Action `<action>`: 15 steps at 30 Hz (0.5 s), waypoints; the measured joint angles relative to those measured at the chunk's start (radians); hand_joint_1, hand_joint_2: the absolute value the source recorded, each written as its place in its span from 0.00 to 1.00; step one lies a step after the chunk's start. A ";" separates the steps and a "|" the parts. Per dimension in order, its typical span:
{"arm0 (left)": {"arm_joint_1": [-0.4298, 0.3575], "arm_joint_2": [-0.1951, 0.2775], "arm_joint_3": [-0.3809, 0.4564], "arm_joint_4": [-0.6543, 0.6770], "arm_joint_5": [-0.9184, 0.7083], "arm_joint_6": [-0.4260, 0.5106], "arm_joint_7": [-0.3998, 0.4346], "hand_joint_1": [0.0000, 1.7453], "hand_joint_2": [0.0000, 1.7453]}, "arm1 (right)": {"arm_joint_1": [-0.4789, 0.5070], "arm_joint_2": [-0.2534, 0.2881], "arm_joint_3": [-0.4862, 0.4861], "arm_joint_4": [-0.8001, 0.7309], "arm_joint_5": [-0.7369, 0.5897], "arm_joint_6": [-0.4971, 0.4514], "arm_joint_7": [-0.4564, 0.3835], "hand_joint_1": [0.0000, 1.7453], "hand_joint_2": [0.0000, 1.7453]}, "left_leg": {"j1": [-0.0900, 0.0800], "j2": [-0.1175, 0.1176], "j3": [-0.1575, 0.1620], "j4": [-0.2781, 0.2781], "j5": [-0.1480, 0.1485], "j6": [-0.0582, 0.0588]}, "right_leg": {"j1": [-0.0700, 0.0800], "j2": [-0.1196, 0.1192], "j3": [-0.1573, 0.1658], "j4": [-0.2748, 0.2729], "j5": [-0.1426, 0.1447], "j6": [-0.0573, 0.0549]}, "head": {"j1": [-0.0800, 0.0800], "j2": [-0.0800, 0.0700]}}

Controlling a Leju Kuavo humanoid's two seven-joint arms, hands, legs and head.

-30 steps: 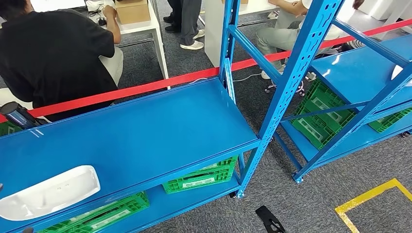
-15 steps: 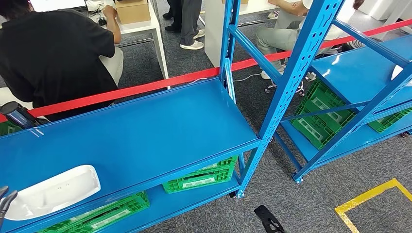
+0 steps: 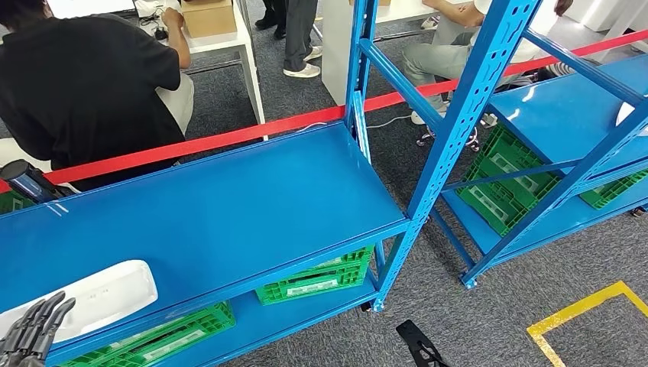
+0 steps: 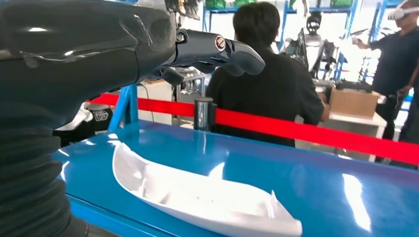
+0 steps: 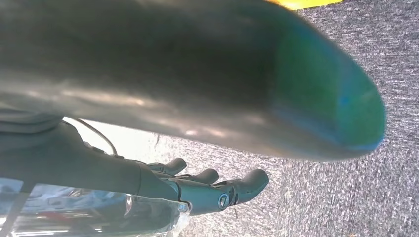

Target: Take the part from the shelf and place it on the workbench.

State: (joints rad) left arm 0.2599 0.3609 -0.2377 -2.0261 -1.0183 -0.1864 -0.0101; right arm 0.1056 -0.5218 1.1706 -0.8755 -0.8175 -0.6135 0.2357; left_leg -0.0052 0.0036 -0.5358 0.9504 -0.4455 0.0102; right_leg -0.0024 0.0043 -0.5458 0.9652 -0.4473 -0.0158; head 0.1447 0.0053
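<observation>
Your left hand (image 3: 30, 330) has come up into the head view since a second ago, when only a dark tip showed at the left edge; the part (image 3: 80, 300) lies where it lay. The hand's dark fingers (image 3: 47, 315) are apart and hold nothing, their tips just at the part's near end. From the left wrist, you see the thumb and fingers (image 4: 217, 49) reaching out above the part (image 4: 197, 195) without touching it.

The part is a long white shell, lying flat near the front edge of the blue shelf (image 3: 229, 206), toward its left end. Your right hand (image 5: 207, 190) hangs over grey carpet with its fingers extended side by side and nothing in them.

Behind the shelf runs a red tape (image 3: 252, 131), and a person in black (image 3: 84, 84) sits beyond it. Green crates (image 3: 313, 279) sit on the lower shelf.
</observation>
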 joint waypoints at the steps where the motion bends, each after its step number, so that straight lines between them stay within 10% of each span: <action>1: -0.007 -0.001 -0.004 0.006 0.006 -0.009 -0.002 0.00 1.00 | 0.001 0.002 -0.004 0.001 0.002 0.000 0.003 0.00 0.00 | 0.000 0.000 0.000 0.000 0.000 0.000 | 0.000 0.000 0.000 0.000 0.000 0.000 | 0.000 0.000; 15: -0.064 -0.008 -0.038 0.104 0.026 -0.086 0.017 0.00 1.00 | 0.043 0.007 -0.077 -0.012 0.057 0.000 0.054 0.00 0.00 | 0.000 0.000 -0.001 0.000 0.000 0.000 | 0.000 0.000 -0.001 0.000 0.000 0.000 | 0.000 0.000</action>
State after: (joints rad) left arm 0.1959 0.3525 -0.2759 -1.9224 -0.9919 -0.2726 0.0068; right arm 0.1488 -0.5151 1.0937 -0.8876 -0.7606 -0.6138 0.2900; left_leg -0.0054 0.0036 -0.5367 0.9505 -0.4455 0.0106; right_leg -0.0026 0.0042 -0.5468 0.9652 -0.4473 -0.0157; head 0.1449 0.0053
